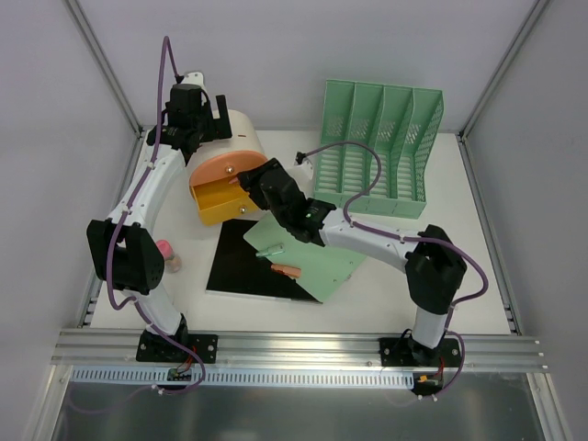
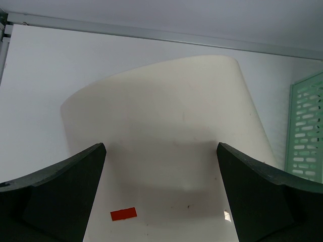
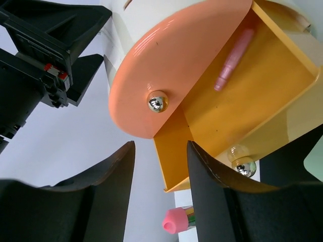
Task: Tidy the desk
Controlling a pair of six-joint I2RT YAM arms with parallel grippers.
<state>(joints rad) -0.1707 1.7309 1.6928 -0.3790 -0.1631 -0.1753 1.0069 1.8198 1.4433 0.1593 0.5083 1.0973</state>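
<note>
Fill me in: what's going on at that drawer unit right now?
The left gripper is spread wide over the cream drawer unit; whether it touches is unclear. The right gripper, jaws apart and empty, sits at the pulled-out yellow drawer, which holds a pink pen. A green folder, black sheet and green file rack lie on the desk.

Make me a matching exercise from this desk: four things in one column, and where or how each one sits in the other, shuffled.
Things
1. yellow drawer
2. green file rack
3. black sheet
4. pink pen

Places
A. lies flat, partly under a green folder
B. inside the drawer
C. pulled out of the round cabinet
D. stands at the far right of the desk

Pairs: 1-C, 2-D, 3-A, 4-B
</note>
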